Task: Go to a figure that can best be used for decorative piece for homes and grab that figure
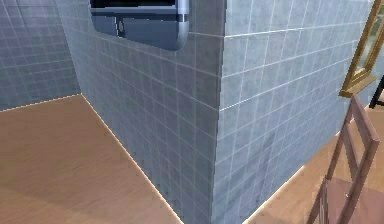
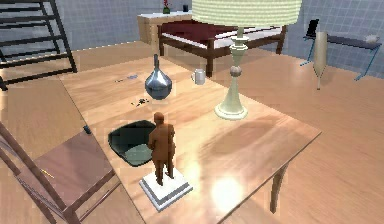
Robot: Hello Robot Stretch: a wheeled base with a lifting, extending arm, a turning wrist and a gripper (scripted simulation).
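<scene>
The brown figure (image 2: 162, 150) is standing upright on a white base at the wooden table's (image 2: 262, 142) near edge, with a dark dish (image 2: 126, 140) lying just behind it. Farther out, a vase (image 2: 158, 83) and a lamp (image 2: 237, 65) are standing. Jaw condition: cannot tell.

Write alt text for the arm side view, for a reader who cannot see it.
A brown statue of a standing figure on a white base stands on a wooden table. Beside it lies a dark bowl; farther back are a grey vase and a pale lamp.
</scene>
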